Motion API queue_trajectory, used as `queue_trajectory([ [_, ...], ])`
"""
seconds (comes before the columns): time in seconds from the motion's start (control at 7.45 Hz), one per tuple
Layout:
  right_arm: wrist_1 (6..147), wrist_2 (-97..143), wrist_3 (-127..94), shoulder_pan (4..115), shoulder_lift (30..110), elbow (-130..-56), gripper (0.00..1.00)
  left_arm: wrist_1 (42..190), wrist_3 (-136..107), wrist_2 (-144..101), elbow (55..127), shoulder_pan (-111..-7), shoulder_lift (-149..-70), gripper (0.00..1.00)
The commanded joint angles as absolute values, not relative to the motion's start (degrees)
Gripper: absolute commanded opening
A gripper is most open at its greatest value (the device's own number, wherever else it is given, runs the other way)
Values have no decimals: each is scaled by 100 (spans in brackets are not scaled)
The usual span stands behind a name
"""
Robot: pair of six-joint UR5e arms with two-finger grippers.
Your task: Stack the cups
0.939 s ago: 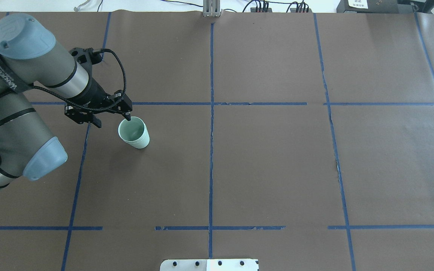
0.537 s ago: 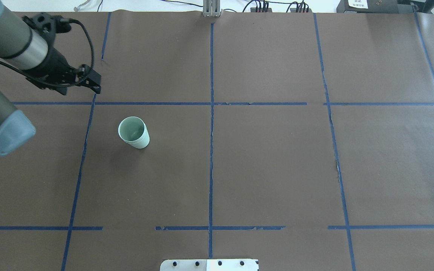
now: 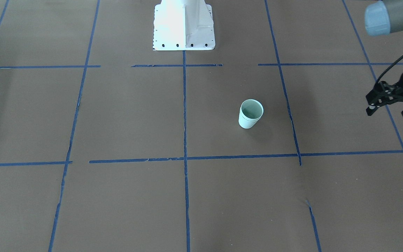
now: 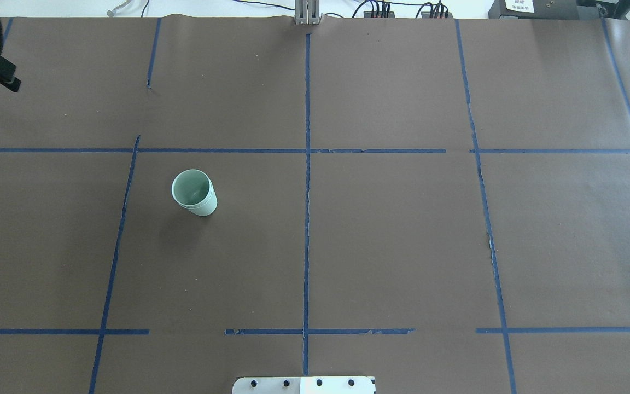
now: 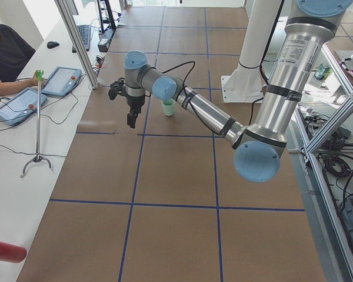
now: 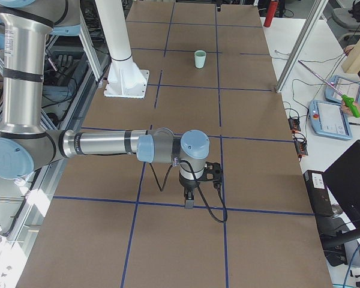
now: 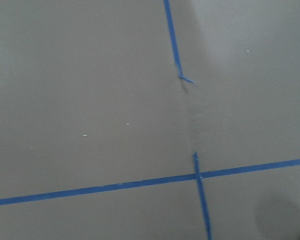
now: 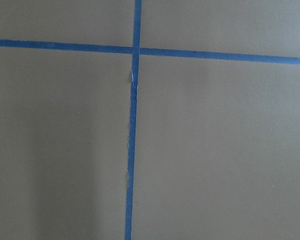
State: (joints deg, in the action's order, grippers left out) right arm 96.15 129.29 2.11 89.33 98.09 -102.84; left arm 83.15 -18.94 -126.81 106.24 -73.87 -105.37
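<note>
left claw (image 3: 387, 112) cut off overhead, right claw (image 6: 189, 203) outside that view

Legible text: none confirmed.
Overhead view, about 1 o'clock, past the table's far edge: a white label (image 4: 519, 5) on a dark box (image 4: 553, 10). It carries dark print, possibly two lines, too small to read. The tablets (image 5: 62, 81) in the side views show no characters that resolve.

place: robotics lab | evid: tape-gridded table (image 4: 402, 246), teach pendants (image 5: 62, 81), alu frame (image 5: 75, 35), operator (image 5: 3, 50) nearby
</note>
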Motion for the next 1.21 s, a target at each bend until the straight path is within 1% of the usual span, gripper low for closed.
queue_trajectory([
  [0.0,9615,12929,211,8930,9809,-10283,100,7971,-69,-12848,9954,-8346,-10040,100],
  [0.13,9615,12929,211,8938,9809,-10283,100,8033,330,-13450,9558,-8419,-9750,100],
  [0.27,9615,12929,211,8938,9809,-10283,100,8120,412,-13604,9406,-8420,-9512,100],
  [0.4,9615,12929,211,8930,9809,-10283,100,8295,413,-13614,9317,-8420,-9362,100],
  [0.54,9615,12929,211,8930,9809,-10283,100,8506,413,-13614,9029,-8524,-9352,100],
  [1.07,9615,12929,211,8930,9809,-10283,100,8508,404,-13623,8886,-8850,-9299,100],
])
